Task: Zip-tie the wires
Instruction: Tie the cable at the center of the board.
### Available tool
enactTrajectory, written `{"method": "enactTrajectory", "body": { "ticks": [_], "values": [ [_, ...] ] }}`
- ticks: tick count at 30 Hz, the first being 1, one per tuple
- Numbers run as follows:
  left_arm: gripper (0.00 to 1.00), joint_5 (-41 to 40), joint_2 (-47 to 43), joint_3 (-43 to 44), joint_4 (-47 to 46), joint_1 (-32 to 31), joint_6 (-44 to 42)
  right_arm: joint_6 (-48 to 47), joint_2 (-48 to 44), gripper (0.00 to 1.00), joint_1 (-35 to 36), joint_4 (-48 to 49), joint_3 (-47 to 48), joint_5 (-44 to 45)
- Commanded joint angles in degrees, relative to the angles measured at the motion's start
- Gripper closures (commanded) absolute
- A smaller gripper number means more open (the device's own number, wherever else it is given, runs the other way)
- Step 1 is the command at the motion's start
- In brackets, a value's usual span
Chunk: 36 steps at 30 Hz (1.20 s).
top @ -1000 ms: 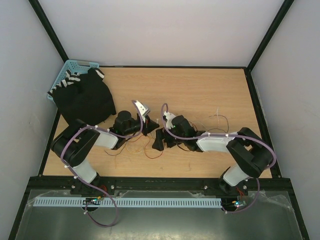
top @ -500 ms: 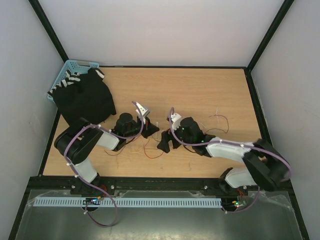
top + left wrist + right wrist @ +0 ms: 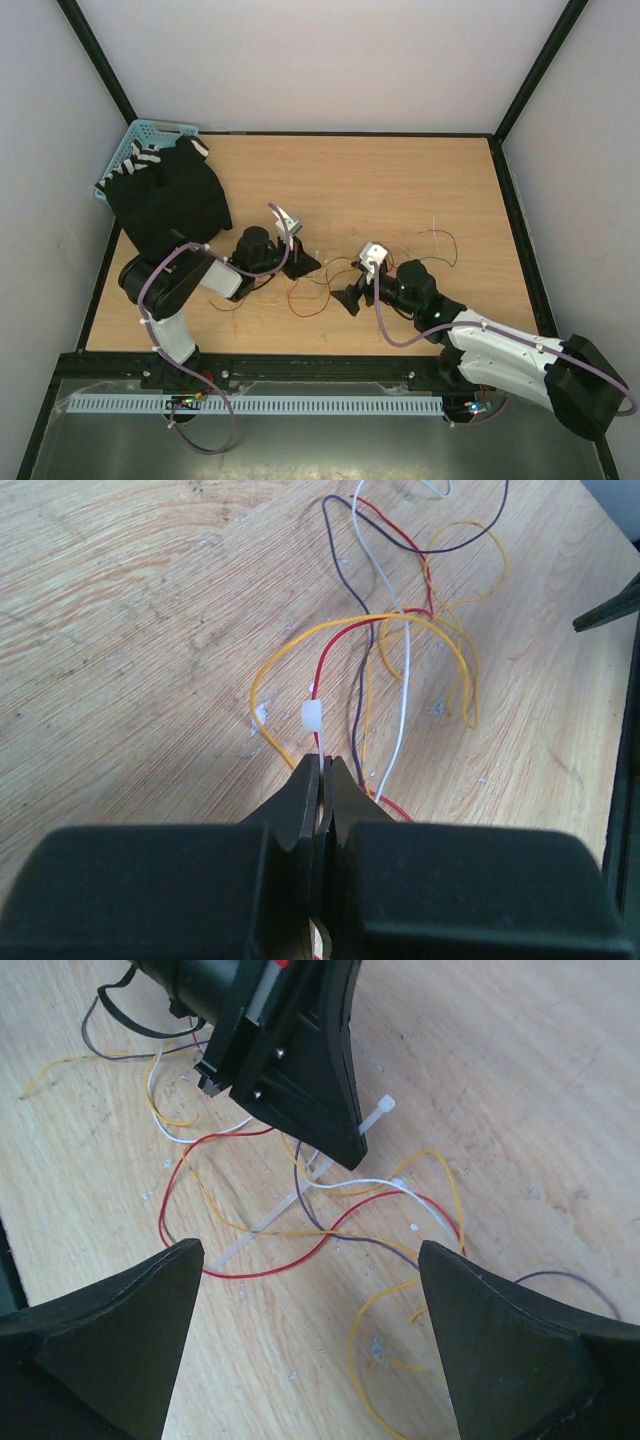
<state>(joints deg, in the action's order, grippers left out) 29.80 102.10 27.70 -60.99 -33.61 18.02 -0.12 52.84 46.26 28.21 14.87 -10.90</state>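
a pale wooden counter [image 3: 400, 180] inside a white-walled enclosure with black corner posts. the wires [image 3: 312, 290] are thin red, orange, white and dark strands. they lie in a loose tangle on the counter near its front edge, between the two arms. a few more strands lie apart toward the right. the zip tie [image 3: 270, 1215], a pale narrow strip, crosses the tangle. the left claw [image 3: 322, 768] is clenched on the strip, its fingertips pressed together. the tie's small white head sits just beyond the tips, beside a red strand. the right claw [image 3: 310, 1255] is released, with its two fingers spread wide. it hovers over the tangle, facing the left claw, and grips nothing. at the back left corner of the counter a blue basket [image 3: 135, 140] sits partly covered by a black cloth [image 3: 170, 200].
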Motion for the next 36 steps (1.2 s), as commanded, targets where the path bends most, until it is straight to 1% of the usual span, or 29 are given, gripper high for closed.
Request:
{"method": "enactTrajectory", "body": {
  "ticks": [1,3,6,8,13,16,20,22,27,31,36],
  "values": [
    [1.0,4.86,1.21,2.15,-1.59,1.43,0.35,-11.48,-2.6,0.01,3.24,9.8,-2.58,5.88],
    [1.0,6.81,1.77,2.6,-1.59,2.35,0.59,-14.57,-2.71,0.01,4.01,12.74,-3.57,7.14],
    [1.0,10.87,2.9,3.77,-1.39,3.96,0.89,-19.07,-1.87,0.01,6.2,14.53,-3.93,9.14],
    [1.0,13.86,3.78,5.02,-1.18,5.0,1.4,-22.84,-1.41,0.01,8.78,13.87,-4.29,12.56],
    [1.0,18.37,6.18,7.94,0.34,6.26,1.28,-26.59,0.08,0.01,17.37,12.61,-6.49,22.04],
    [1.0,19.92,7.29,9.08,1.27,6.65,1.19,-27.38,1.12,0.01,22.36,10.12,-5.66,26.82],
    [1.0,23.61,8.6,10.94,2.46,7.8,1.44,-28.68,3.07,0.01,25.9,3.01,-2.85,28.95],
    [1.0,24.7,8.98,11.54,3.16,8.23,1.55,-29.82,4.2,0.01,27.29,1.37,-2.49,31.47],
    [1.0,25.56,9.7,11.93,3.6,8.29,2.02,-30.59,8.05,0.01,29.71,-2.81,-0.46,32.15],
    [1.0,25.7,9.88,11.85,3.64,8.3,2.95,-31.95,11.56,0.01,33.47,-4.24,0.22,33.48],
    [1.0,26.09,10.29,11.78,3.68,8.29,3.89,-33.53,12.64,0.01,34.95,-4.55,0.41,32.14]
  ]
}}
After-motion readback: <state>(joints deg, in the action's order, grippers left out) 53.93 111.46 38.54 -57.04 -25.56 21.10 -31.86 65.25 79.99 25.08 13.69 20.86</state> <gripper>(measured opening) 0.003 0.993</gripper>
